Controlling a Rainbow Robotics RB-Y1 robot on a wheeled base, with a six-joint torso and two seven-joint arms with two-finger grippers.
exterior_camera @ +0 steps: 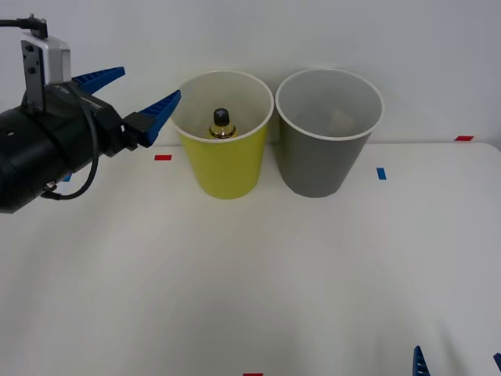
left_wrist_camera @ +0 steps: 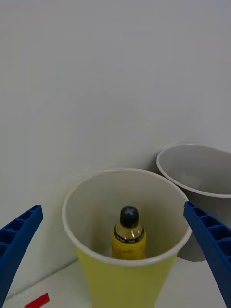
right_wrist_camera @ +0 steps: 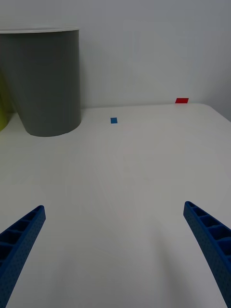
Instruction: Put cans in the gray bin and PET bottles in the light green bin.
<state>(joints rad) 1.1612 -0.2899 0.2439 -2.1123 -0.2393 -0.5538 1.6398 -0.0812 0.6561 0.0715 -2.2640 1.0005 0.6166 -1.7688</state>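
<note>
1. Front view: the PET bottle [exterior_camera: 221, 124] stands upright inside the light green bin [exterior_camera: 225, 168], so by my reading the bottle half of the sorting is done
2. The left gripper [exterior_camera: 135, 92] hovers just beside that bin's rim, its blue fingers [exterior_camera: 160, 111] spread wide and holding nothing; the bottle sits beyond the fingertips and lower, down in the bin
3. The gray bin [exterior_camera: 322, 160] stands touching or nearly touching the green one, on the far side of it from the left fingers. A pale sheen shows on its inner wall, but its bottom is hidden, so I cannot tell whether a can is in there
4. No can or further bottle lies on the worktop [exterior_camera: 250, 282], so little seems left to do, perhaps only drawing the left arm away
5. The right gripper [right_wrist_camera: 115, 250] rests low over the bare worktop, its fingers [right_wrist_camera: 19, 240] wide apart and empty, with the gray bin well ahead of them
6. Shapes and surfaces: both bins are round, tapered, smooth plastic with white rims and pale insides; the bottle is small, with yellow contents, a gold neck band and a black screw cap; the fingers are ribbed and wedge-shaped; the worktop is plain matt white with small red and blue tape marks [exterior_camera: 381, 173]
</note>
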